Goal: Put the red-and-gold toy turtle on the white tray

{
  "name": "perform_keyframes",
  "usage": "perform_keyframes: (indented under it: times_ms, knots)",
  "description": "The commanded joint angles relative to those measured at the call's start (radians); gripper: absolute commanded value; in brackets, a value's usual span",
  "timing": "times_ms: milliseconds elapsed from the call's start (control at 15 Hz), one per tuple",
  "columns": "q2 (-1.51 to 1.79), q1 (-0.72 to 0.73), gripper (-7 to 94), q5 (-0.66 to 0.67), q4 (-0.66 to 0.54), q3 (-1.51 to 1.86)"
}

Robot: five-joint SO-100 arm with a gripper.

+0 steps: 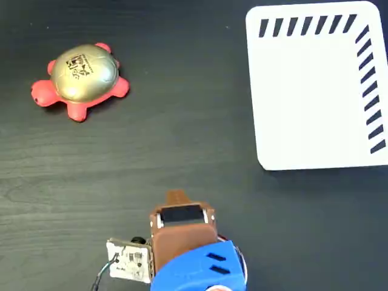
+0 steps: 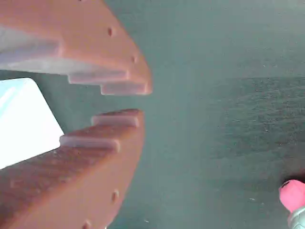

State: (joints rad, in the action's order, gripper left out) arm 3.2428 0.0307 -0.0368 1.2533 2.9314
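The red-and-gold toy turtle (image 1: 80, 80) lies on the dark table at the upper left of the fixed view, its gold shell with the black mark facing up. In the wrist view only one red foot and a bit of the shell of the turtle (image 2: 292, 194) show, at the bottom right edge. The white tray (image 1: 315, 91) with black diagonal stripes lies at the upper right, and a corner of the tray (image 2: 24, 125) shows behind the fingers in the wrist view. My gripper (image 1: 176, 197) hangs over the bottom middle of the table, far from both. Its brown fingers (image 2: 119, 76) are shut to a thin slit and hold nothing.
The arm's blue and brown body (image 1: 194, 260) and a small circuit board (image 1: 128, 262) fill the bottom middle of the fixed view. Bare dark wood-grain table (image 1: 182, 121) lies between the turtle and the tray.
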Motion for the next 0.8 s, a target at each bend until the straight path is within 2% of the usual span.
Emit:
perform_keyframes:
  times_ms: [0, 733]
  knots:
    - [0.006, 0.006, 0, -0.005, 0.006, -0.012]
    - [0.006, 0.020, 0, 0.006, 0.006, -0.012]
